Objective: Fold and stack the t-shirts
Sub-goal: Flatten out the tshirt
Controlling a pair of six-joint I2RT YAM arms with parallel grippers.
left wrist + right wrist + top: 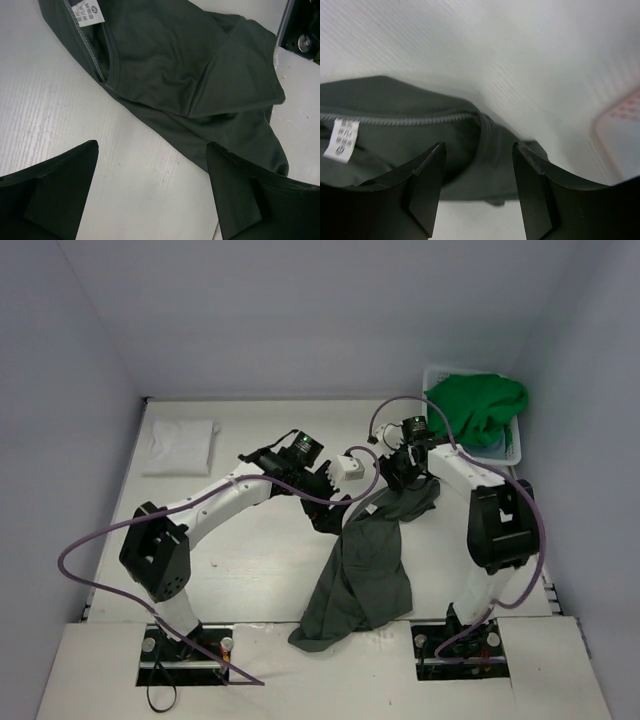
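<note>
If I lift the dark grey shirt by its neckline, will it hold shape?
Likely floppy: the dark grey cloth t-shirt lies in soft folds. Probably light; the fabric looks thin. Lifted at the neckline, its long body would probably drag along the white table.

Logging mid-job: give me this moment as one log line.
left hand open | right hand closing on dark grey shirt collar | white shirt folded, far left | green shirt in basket

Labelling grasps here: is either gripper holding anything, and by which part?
Nothing is held. The left gripper stands open over the table beside the dark grey shirt; the right gripper is closing on that shirt's collar, not yet pinching it.
</note>
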